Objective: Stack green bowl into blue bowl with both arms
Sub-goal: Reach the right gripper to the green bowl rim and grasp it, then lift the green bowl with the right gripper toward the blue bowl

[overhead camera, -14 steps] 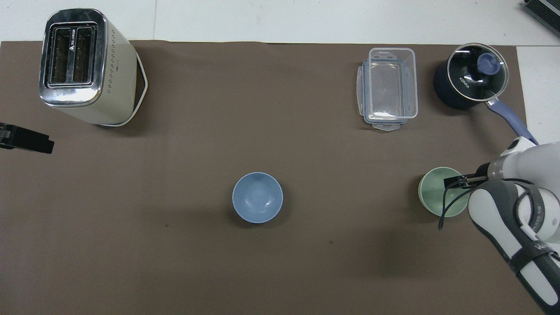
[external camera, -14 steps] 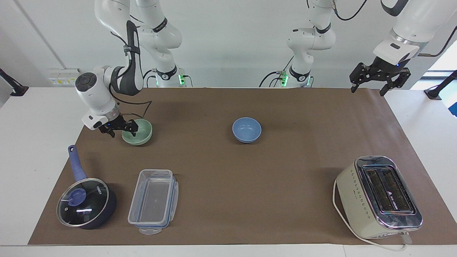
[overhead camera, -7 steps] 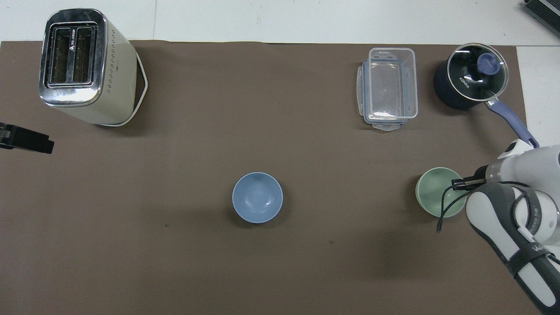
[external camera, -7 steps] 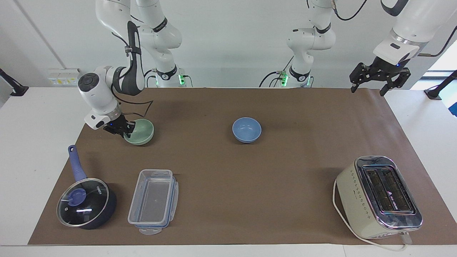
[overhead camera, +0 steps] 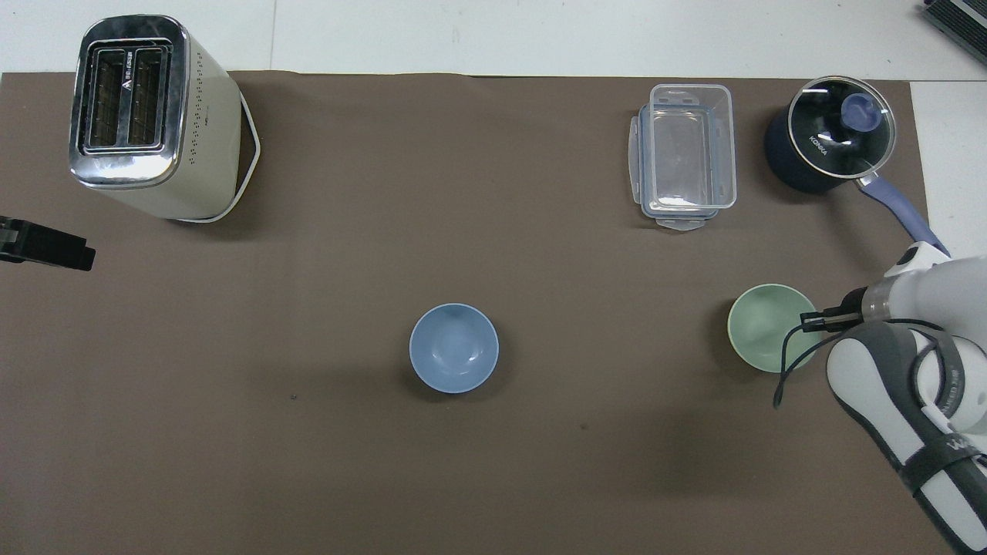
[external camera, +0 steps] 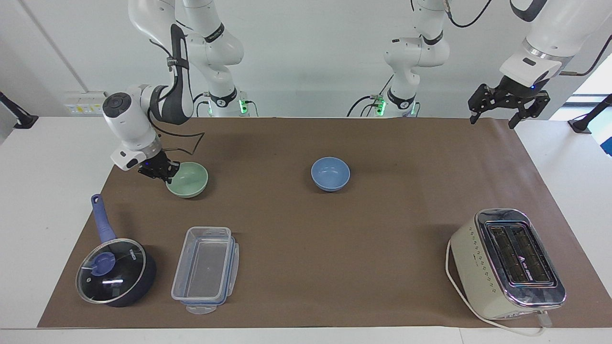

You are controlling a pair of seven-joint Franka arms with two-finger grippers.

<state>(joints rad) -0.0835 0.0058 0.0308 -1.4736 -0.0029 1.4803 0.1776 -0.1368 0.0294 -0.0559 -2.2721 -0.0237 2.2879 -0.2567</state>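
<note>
The green bowl [external camera: 189, 179] sits at the right arm's end of the brown mat; it also shows in the overhead view [overhead camera: 767, 327]. My right gripper [external camera: 165, 174] is shut on its rim, on the side away from the blue bowl, and it shows in the overhead view too [overhead camera: 810, 317]. The bowl still rests on the mat. The blue bowl [external camera: 330, 174] stands empty mid-mat [overhead camera: 453, 348]. My left gripper [external camera: 508, 105] waits open in the air over the mat's corner at the left arm's end [overhead camera: 46, 247].
A dark blue lidded saucepan [external camera: 114, 270] and a clear plastic container [external camera: 205, 270] stand farther from the robots than the green bowl. A cream toaster [external camera: 509, 263] stands at the left arm's end [overhead camera: 146, 116]. Bare mat lies between the two bowls.
My right gripper has closed and shifted the green bowl a little toward the blue bowl. The left arm and the blue bowl have not moved.
</note>
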